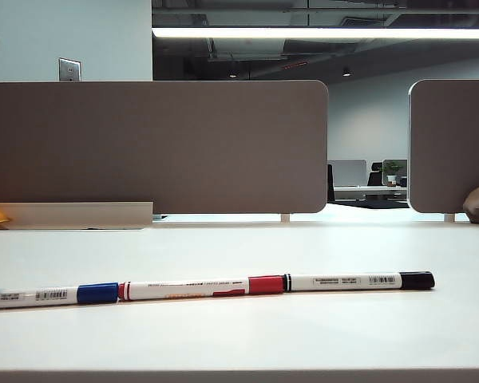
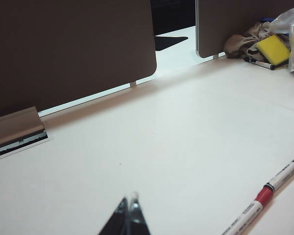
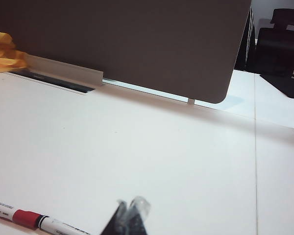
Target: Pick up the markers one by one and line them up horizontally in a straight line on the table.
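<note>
Markers (image 1: pixel 215 288) end-to-end on table (image 1: pixel 239 335); left hand (image 2: pixel 127 208), right hand (image 3: pixel 130 208) closed, empty; dividers (image 1: pixel 156 148) behind.

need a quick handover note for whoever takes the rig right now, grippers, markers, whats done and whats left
Left gripper: shut, empty, above bare table, clear of the markers.
Right gripper: shut, empty, also above the table beside the row, touching nothing.
Markers: all three lie end to end in one horizontal row near the front of the table. From the left of the exterior view: blue marker, red marker, black marker. The blue one runs off the left edge of that view.
Done: line-up looks complete, with only a slight upward drift toward the right.
Left: probably nothing; check straightness if a stricter line is wanted.
</note>
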### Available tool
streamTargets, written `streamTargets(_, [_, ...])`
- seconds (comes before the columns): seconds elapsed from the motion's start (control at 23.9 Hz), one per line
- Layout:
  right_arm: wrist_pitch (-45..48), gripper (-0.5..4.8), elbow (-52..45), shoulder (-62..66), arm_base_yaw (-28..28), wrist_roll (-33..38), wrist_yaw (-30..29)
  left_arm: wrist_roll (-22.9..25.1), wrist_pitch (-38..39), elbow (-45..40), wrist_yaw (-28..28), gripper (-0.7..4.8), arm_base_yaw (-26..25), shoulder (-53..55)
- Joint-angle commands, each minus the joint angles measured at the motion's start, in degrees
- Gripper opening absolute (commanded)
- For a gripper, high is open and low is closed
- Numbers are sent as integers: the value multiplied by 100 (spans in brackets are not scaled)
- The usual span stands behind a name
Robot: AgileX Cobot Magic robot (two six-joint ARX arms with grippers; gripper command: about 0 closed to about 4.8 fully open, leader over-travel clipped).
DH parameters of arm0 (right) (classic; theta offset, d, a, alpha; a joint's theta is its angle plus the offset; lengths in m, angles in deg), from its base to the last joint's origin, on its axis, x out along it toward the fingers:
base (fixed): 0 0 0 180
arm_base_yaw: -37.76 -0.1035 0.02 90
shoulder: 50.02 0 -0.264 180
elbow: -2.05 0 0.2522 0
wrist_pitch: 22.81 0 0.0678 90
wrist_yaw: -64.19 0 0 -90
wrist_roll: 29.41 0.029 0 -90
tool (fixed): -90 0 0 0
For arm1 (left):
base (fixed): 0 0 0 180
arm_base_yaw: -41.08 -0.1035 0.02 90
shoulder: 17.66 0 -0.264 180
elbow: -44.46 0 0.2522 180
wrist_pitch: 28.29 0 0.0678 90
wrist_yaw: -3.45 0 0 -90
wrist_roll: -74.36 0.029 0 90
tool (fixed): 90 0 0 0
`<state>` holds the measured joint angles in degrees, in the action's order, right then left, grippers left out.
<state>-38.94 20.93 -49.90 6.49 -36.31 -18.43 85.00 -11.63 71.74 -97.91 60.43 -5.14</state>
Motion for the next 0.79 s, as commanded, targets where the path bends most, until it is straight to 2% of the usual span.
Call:
streamTargets(0.04, [98,0,-74,0,2,28,4,-15,-44,-251,-26,4,-13,-138])
streamTargets(0.79, [-42,0,-507,0,2,28,4,-15,11,-1311,-28,3,-13,-455])
